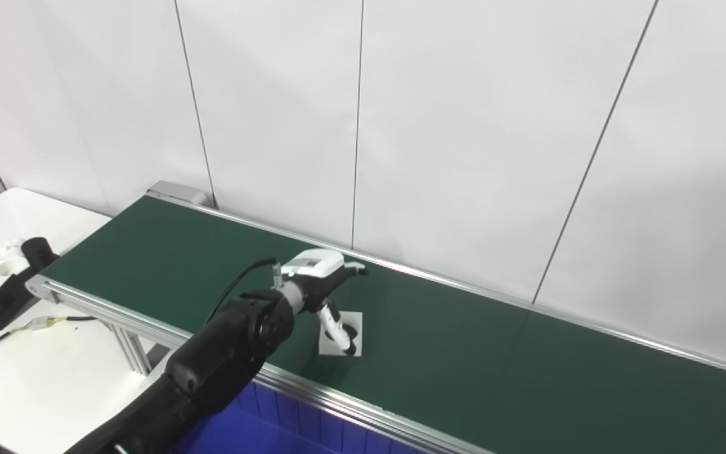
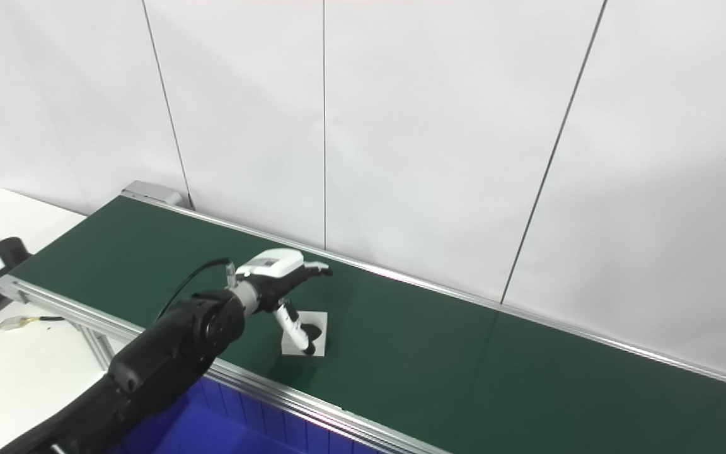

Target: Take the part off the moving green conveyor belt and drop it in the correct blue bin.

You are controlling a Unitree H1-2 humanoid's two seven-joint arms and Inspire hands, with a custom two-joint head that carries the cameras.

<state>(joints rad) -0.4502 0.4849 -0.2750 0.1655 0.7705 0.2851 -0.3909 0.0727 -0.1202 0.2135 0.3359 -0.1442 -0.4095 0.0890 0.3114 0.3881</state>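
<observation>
In the left eye view, the left hand [image 1: 328, 287] is spread over the conveyor belt [image 1: 495, 353], one finger lowered onto the white part [image 1: 341, 333] just beneath; nothing is pinched. A late closure could let the part be carried away.

In the right eye view, the belt's near rail [image 2: 312, 403] and blue bin [image 2: 212, 422] lie just on the near side of the hand; open belt is left beyond.

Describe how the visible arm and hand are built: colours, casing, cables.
Only the left arm shows: bulky glossy black shells with a round black joint housing near the wrist. A thin black cable loops from the forearm to a small connector at the wrist. The left hand has a white back cover bearing a small grey square panel, with black and white fingers.
</observation>
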